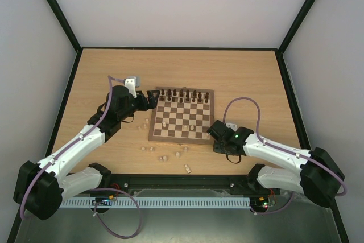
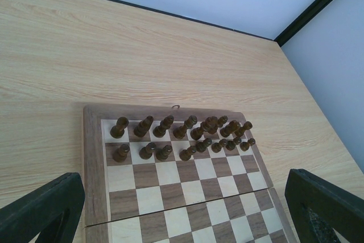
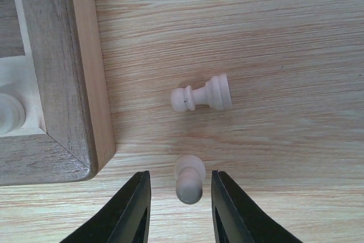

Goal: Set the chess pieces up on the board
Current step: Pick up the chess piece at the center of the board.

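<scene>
Right gripper (image 3: 181, 176) straddles a pale pawn (image 3: 189, 179) on the table (image 3: 267, 21), just off the board (image 3: 62, 83) corner. Its jaws are narrowly apart, not yet clamped. The pawn sits nearer the right finger, so centre it, then squeeze gently, clear of the fallen pawn (image 3: 202, 96) beyond. Left gripper (image 2: 182, 192) hangs wide open and empty over the board.

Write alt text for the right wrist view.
The right gripper straddles a pale pawn on the table, with gaps showing on both sides. A second pale pawn lies on its side beyond, and a corner of the board fills the left edge.
</scene>
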### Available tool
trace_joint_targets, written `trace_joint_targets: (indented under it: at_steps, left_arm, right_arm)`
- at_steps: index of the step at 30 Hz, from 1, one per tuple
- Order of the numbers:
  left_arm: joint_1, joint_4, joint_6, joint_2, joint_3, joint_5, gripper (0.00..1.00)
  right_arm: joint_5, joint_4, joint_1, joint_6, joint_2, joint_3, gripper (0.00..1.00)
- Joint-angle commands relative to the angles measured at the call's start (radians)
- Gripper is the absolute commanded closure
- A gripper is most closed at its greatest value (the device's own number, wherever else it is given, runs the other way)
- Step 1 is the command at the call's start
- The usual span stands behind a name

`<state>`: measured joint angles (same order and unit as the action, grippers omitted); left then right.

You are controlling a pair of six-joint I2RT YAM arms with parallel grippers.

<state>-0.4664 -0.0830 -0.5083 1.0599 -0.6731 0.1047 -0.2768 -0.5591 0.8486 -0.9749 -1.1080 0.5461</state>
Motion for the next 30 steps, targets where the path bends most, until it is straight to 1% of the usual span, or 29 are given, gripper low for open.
trace_joint_targets:
  at_steps: [1,4,10,16,19,24,30]
  left_arm:
    - [-0.004,0.009,0.0,-0.01,-0.027,0.003,0.01]
    - [-0.005,0.008,0.0,-0.011,-0.029,0.004,0.01]
    - [-0.005,0.009,-0.002,-0.011,-0.029,0.006,0.0]
    - [-0.005,0.008,-0.002,-0.01,-0.029,0.007,0.0]
    - [-0.005,0.009,-0.002,-0.009,-0.029,0.007,0.0]
    - [-0.004,0.008,-0.001,-0.006,-0.028,0.006,0.0]
    - [-0.005,0.007,0.0,0.004,-0.03,0.006,0.0]
  right_arm:
    - [0.01,-0.008,-0.005,0.019,-0.024,-0.008,0.7]
    - [0.006,-0.011,-0.005,0.016,-0.034,-0.013,0.74]
    - [0.0,-0.013,-0.005,0.013,-0.045,-0.016,0.78]
    - [-0.002,-0.016,-0.005,0.015,-0.049,-0.006,0.91]
    - [-0.004,-0.021,-0.005,0.014,-0.048,0.0,0.94]
    - [0.001,-0.061,-0.004,0.021,-0.007,0.056,0.95]
    - [-0.069,-0.168,-0.005,0.053,0.001,0.19,0.94]
